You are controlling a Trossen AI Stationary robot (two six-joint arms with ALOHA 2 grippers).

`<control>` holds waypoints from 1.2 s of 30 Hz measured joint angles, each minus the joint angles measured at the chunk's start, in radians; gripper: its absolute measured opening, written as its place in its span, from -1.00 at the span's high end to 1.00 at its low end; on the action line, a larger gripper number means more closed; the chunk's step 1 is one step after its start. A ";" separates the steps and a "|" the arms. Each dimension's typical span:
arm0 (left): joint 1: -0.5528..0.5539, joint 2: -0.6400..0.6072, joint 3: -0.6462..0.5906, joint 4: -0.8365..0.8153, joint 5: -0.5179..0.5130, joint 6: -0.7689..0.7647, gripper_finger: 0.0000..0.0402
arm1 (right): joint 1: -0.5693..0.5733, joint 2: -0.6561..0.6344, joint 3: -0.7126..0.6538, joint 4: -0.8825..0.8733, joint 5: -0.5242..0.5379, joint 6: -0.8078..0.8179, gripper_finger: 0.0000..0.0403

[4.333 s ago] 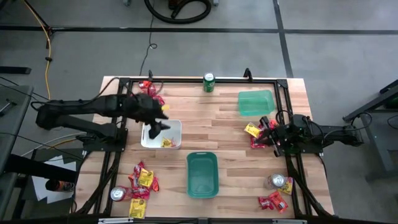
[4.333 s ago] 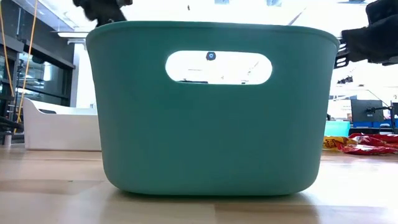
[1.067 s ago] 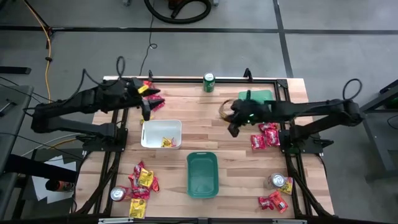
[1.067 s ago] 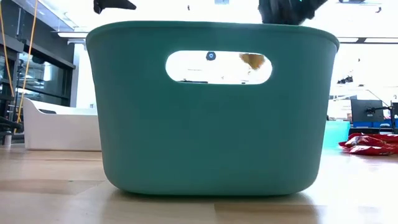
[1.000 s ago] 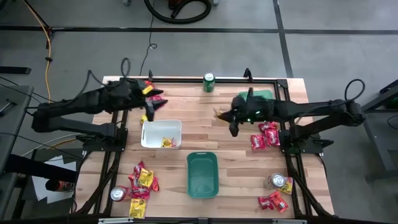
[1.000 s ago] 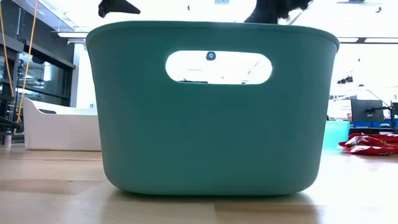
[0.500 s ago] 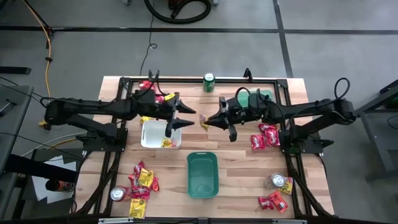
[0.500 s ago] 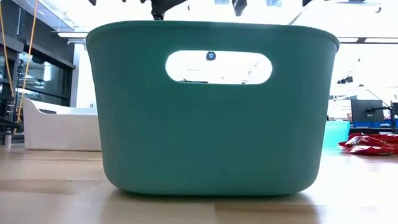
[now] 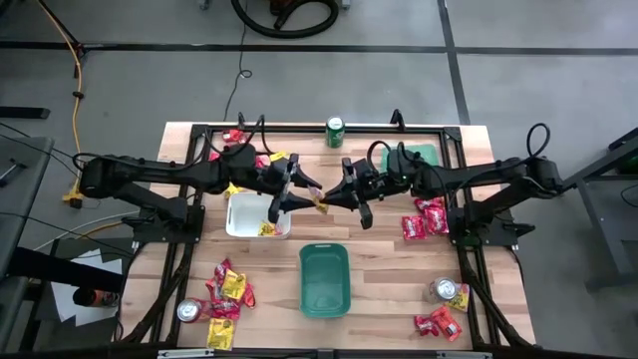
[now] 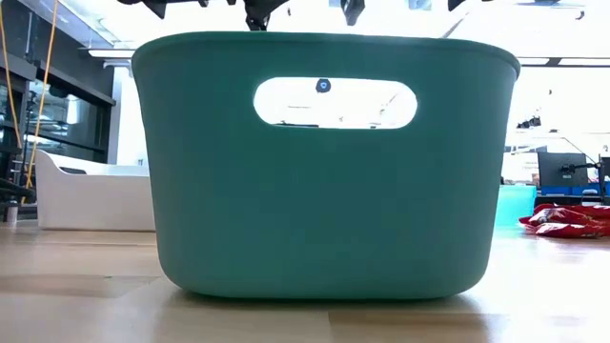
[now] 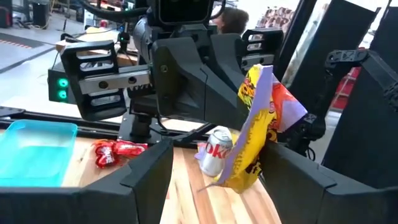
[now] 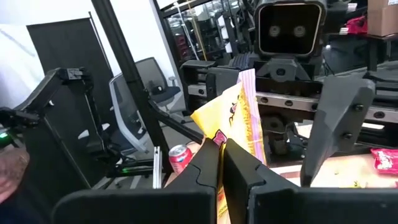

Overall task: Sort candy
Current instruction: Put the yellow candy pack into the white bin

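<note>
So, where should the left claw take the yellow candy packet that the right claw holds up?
Probably the free upper edge of the yellow candy packet, coming head-on. It stands edge-up; the right claw pinches its lower part, and the open left claw already straddles it.

Left gripper [image 11: 214,168] fingers spread wide – one finger [image 11: 134,180] low on one side, other on opposite side. Between them stands yellow candy packet [image 11: 255,130], upright, pinched at its lower part by right gripper [image 11: 261,78]. Silver drink can [image 11: 213,152] stands on wooden table [image 11: 186,199] just behind packet. Red candy packets [image 11: 115,151] lie beside blue-green tray [image 11: 34,152] – touching or apart, cannot tell.
</note>
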 joint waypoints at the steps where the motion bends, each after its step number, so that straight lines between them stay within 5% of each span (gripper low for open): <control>1: 0.000 0.000 0.000 0.000 0.000 -0.001 -0.10 | 0.000 -0.002 0.000 0.000 0.004 0.008 1.00; 5: 0.000 0.000 0.000 0.000 0.014 -0.001 0.16 | 0.000 -0.003 0.000 -0.001 0.024 0.059 0.99; 11: 0.003 0.000 0.001 -0.001 0.023 0.035 0.91 | 0.000 -0.005 0.000 0.000 0.080 0.139 0.72; 17: 0.026 -0.039 0.001 -0.089 0.044 0.032 0.98 | -0.008 -0.039 0.000 -0.002 0.100 0.086 0.27; 23: 0.078 -0.207 0.002 -0.467 -0.014 0.098 0.99 | -0.043 -0.156 0.003 -0.139 0.097 -0.028 -0.06; 30: 0.076 -0.377 -0.007 -1.053 -0.241 0.115 1.00 | -0.061 -0.238 0.002 -0.296 0.134 0.032 -0.13; 36: 0.000 -0.384 -0.120 -1.136 -0.254 0.052 1.00 | -0.060 -0.234 0.002 -0.353 0.134 0.025 -0.13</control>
